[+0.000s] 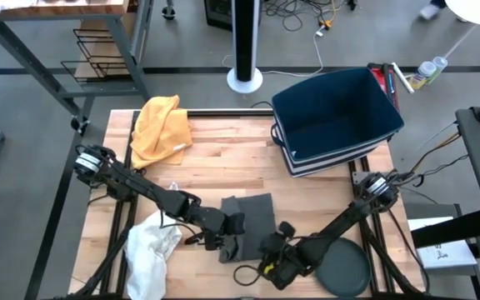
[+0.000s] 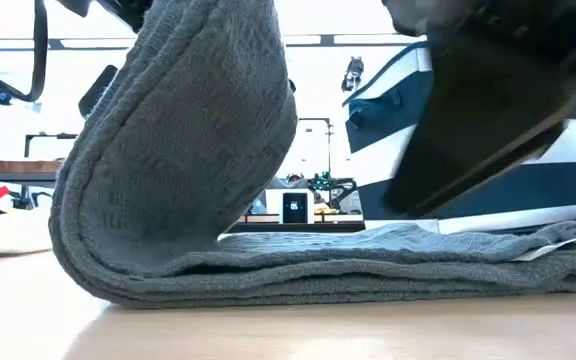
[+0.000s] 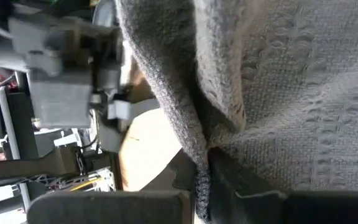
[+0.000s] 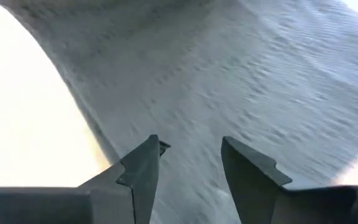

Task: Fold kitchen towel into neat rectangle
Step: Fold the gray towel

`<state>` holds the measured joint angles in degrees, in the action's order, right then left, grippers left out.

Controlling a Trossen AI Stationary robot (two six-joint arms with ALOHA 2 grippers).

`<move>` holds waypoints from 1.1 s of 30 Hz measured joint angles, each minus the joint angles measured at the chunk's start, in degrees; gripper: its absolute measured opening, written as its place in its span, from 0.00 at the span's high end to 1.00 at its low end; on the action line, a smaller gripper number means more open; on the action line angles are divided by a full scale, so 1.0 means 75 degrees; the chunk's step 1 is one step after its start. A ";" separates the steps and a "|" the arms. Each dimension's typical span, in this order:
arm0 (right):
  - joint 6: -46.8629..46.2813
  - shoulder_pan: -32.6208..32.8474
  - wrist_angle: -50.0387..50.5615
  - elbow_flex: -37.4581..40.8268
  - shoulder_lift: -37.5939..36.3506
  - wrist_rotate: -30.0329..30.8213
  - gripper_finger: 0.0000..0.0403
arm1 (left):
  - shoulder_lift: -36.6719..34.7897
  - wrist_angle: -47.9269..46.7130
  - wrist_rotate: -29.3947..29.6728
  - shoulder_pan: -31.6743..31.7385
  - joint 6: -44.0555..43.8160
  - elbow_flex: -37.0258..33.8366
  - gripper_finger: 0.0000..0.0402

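A grey kitchen towel [image 1: 257,210] lies in flat layers near the table's front middle. Its left part [image 2: 188,130] is raised and arches up from the fold on the table [image 2: 98,270]. My left gripper [image 1: 233,227] is over the towel's left side and is shut on that raised part. My right gripper [image 4: 191,149] is open just right of it, low above the flat part of the towel [image 4: 272,81]. Its dark finger [image 2: 488,120] slants down over the flat layers [image 2: 388,262] in the low view. My left gripper pinches an edge of the towel's raised left part [image 3: 202,158] between its two fingers. One layer or several, I cannot tell. The fingers come from the table's left, slanting down. The held part is lifted clear and curves down slack to the layers lying on the table.
A yellow cloth [image 1: 162,125] lies at the far left and a white cloth [image 1: 147,250] at the near left. A dark blue bin [image 1: 337,117] stands at the far right. A dark round disc [image 1: 345,268] sits at the near right. Bare wood [image 1: 223,167] lies between them.
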<state>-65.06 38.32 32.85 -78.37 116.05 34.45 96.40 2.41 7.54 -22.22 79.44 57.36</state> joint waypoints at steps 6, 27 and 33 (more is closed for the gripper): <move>-0.1197 -0.0038 0.1974 0.0165 -0.0126 0.0342 0.58 | 0.0000 0.0018 -0.0005 0.0018 0.0000 -0.0003 0.99; -0.0639 -0.0230 -0.1767 0.3692 -0.3011 0.1181 0.79 | 0.0000 0.0018 -0.0019 0.0024 -0.0291 -0.0020 0.97; 0.0085 -0.0142 -0.3497 0.4101 -0.2273 0.1580 0.96 | 0.0099 -0.0054 -0.0014 0.0024 -0.0382 -0.0023 0.99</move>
<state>-64.42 37.26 6.62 -47.61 99.00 46.30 97.14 2.00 7.44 -22.04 76.58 57.19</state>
